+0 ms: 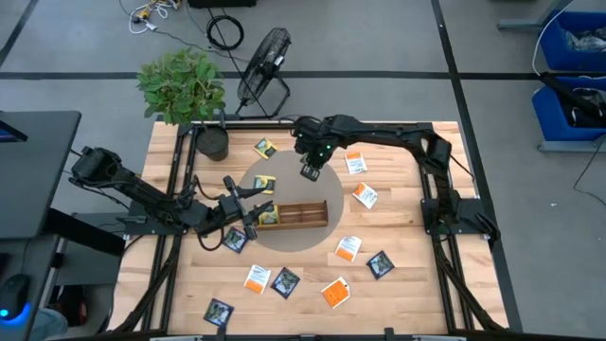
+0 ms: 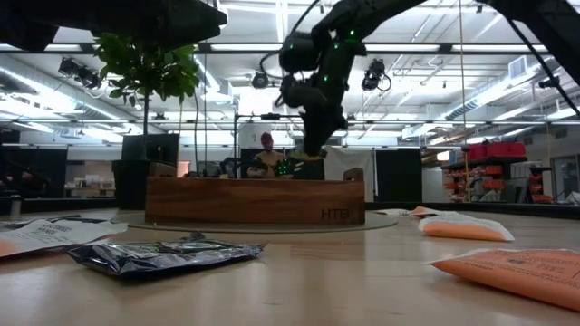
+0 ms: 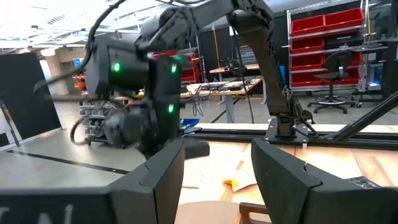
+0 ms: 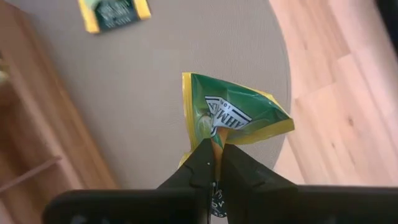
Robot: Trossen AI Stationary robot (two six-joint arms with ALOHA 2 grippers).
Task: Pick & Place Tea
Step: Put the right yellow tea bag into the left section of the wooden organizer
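Note:
My right gripper [image 1: 310, 171] hangs above the round grey mat [image 1: 284, 188], shut on a yellow-green tea sachet [image 4: 239, 115]. The long wooden tray [image 1: 301, 214] lies on the mat, with a yellow sachet [image 1: 266, 216] in its left end. Another yellow-green sachet [image 1: 263, 184] lies flat on the mat. My left gripper [image 1: 248, 214] stands open and level at the tray's left end; I cannot tell whether it touches the tray. Orange [image 1: 365, 196] and navy [image 1: 381, 264] sachets lie flat on the table. My right gripper pinches the sachet's upper edge [image 4: 214, 142] between its two fingers, which point steeply down from above. The sachet hangs below the fingers, crumpled and lifted clear of the mat.
A potted plant [image 1: 212, 142] stands at the far left corner, and a fan [image 1: 263, 66] stands on the floor behind the table. One more yellow-green sachet [image 1: 266, 148] lies at the far edge. Several sachets [image 1: 285, 281] are scattered over the near half.

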